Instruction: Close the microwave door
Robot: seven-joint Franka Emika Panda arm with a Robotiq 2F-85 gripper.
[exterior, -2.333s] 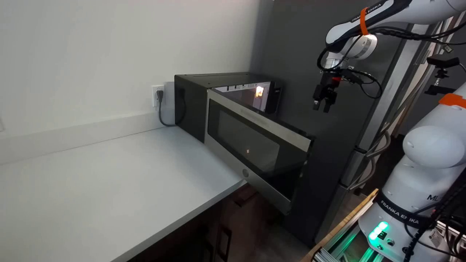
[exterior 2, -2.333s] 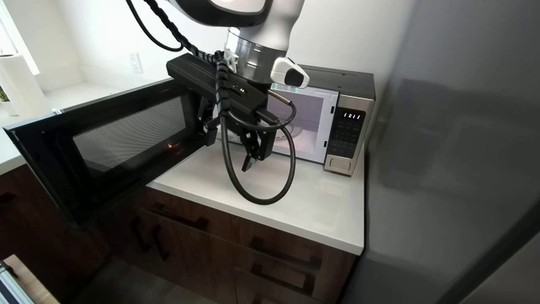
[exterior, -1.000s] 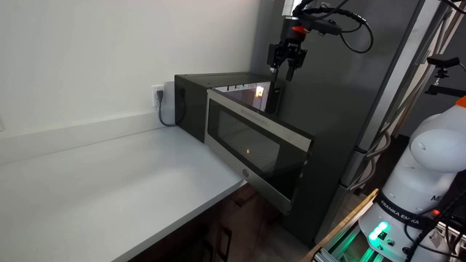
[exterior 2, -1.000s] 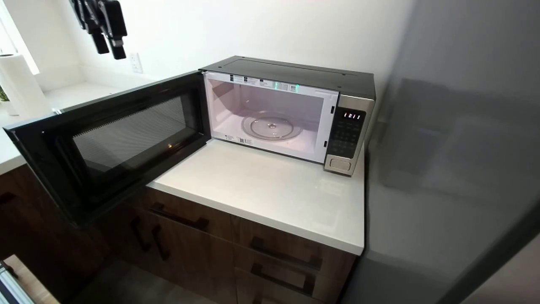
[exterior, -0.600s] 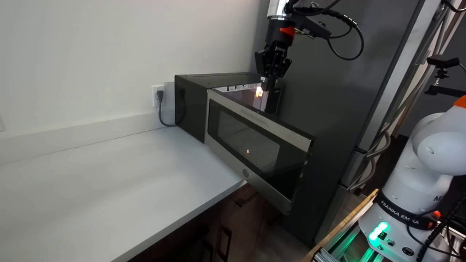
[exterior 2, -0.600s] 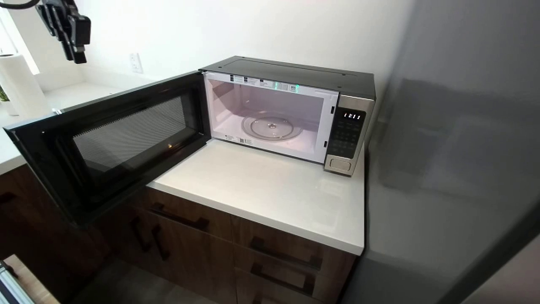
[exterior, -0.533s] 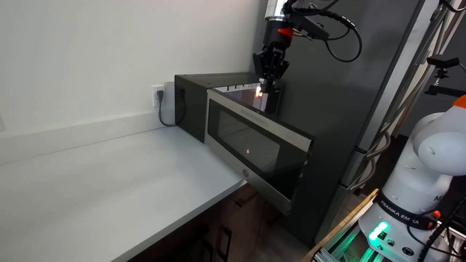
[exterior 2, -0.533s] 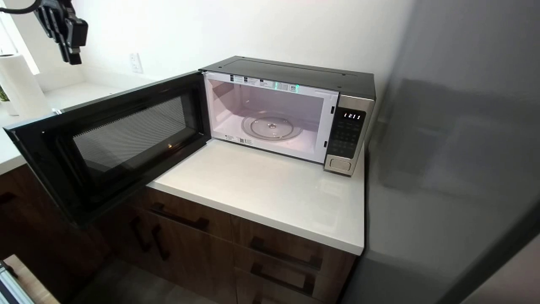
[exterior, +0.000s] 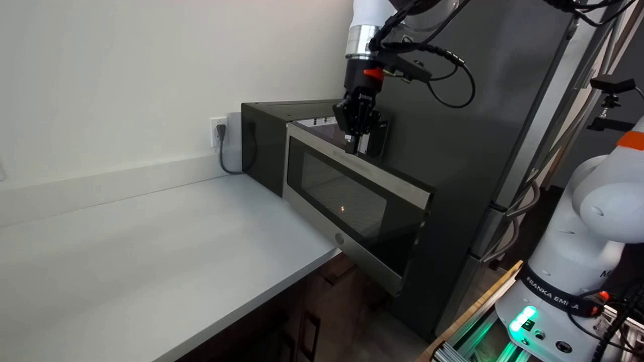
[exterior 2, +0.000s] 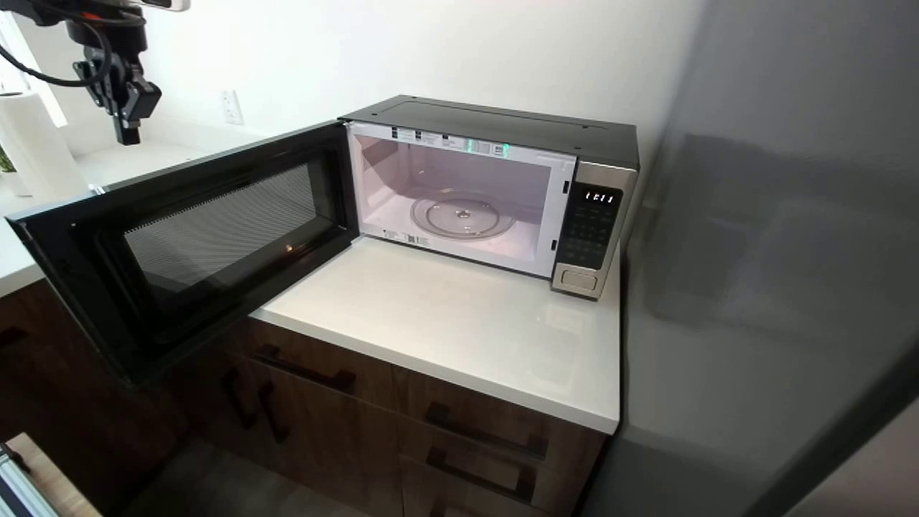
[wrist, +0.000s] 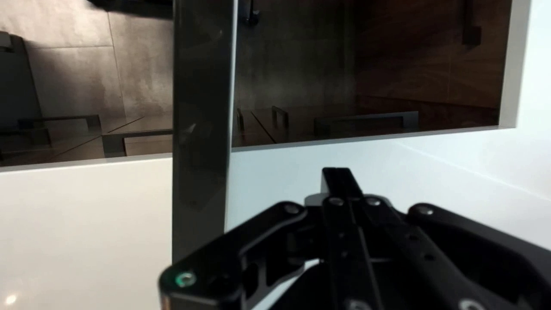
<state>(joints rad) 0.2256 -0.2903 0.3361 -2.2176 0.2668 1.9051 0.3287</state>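
1. A white wall is rising at the back.
2. A tall grey panel is standing at one end of it.
3. A white counter is stretching along the wall, and dark wooden drawers are sitting beneath it.
4. A robot arm is standing off the counter's front edge, and a green light is glowing on its base.
5. The microwave is sitting on the counter, close to both wall and panel, and it is showing me its pale inside.
6. The door is standing wide open, hinging at the microwave's side and jutting past the counter's front edge.
7. The gripper is pointing down near the door's top edge, on the outer-face side, and a gap is showing between the two; its jaws are resting together, tip beside tip.
8. A round clear plate is lying inside the microwave.
9. A display is glowing on the microwave's front, and its digits are looking like ones.
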